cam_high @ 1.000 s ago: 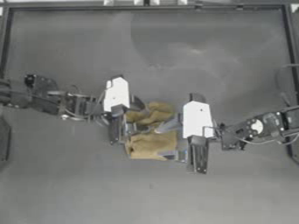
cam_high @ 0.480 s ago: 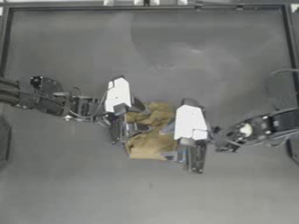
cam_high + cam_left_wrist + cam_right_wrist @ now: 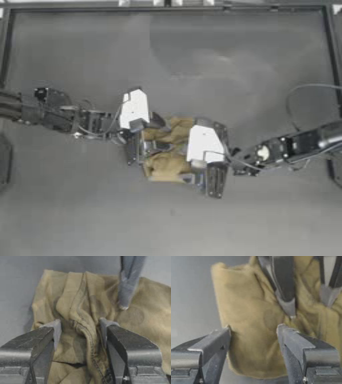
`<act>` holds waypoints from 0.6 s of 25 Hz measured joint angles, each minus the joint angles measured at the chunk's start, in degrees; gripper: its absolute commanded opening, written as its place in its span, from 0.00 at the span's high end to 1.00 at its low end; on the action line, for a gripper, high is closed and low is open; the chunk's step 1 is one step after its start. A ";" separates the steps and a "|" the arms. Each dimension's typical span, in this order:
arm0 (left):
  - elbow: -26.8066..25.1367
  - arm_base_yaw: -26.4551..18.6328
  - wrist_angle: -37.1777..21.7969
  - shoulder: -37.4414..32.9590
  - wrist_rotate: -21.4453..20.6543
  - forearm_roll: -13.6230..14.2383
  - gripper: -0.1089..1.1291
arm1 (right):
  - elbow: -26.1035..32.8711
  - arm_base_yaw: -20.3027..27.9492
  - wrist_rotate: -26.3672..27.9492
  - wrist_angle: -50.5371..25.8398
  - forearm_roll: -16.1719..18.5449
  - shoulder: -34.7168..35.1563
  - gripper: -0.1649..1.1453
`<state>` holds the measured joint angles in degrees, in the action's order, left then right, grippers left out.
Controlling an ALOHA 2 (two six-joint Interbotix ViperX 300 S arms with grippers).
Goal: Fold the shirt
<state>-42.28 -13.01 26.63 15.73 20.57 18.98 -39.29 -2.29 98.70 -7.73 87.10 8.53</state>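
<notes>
Shirt (image 3: 168, 150), already a small bunched bundle, lies on the dark worktop (image 3: 200, 60) directly between and under both arms. Left end effector (image 3: 80, 331) sits low over a ridge of gathered cloth, jaws part open astride that ridge, not yet pinching. Right end effector (image 3: 254, 333) hovers at the bundle's near edge, jaws spread wide with flat cloth between them, gripping nothing. To do this well, I judge each should close on every layer before lifting, and both should travel together so the fold lands square. Overhead, the arms cover most of the cloth; collar, sleeves and layer count cannot be made out.
</notes>
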 measured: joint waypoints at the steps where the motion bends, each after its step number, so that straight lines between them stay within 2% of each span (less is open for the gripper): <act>1: 0.09 0.00 0.00 0.00 -0.09 0.00 0.22 | 0.35 0.00 0.00 0.18 0.00 0.79 0.19; 8: 0.18 0.00 -0.35 -0.26 -0.18 0.00 0.22 | 0.88 0.00 0.26 0.62 0.35 -0.09 0.19; 12: 0.62 0.18 -2.99 -2.20 -0.35 0.18 0.22 | 0.35 0.09 0.26 0.79 1.05 -4.83 0.19; 15: 1.05 0.18 -6.42 -4.31 -0.79 1.32 0.22 | -0.44 0.44 0.35 0.53 1.67 -9.40 0.19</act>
<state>-41.22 -12.83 20.21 11.43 19.78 20.30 -39.73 -1.85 99.05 -7.21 88.77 -0.88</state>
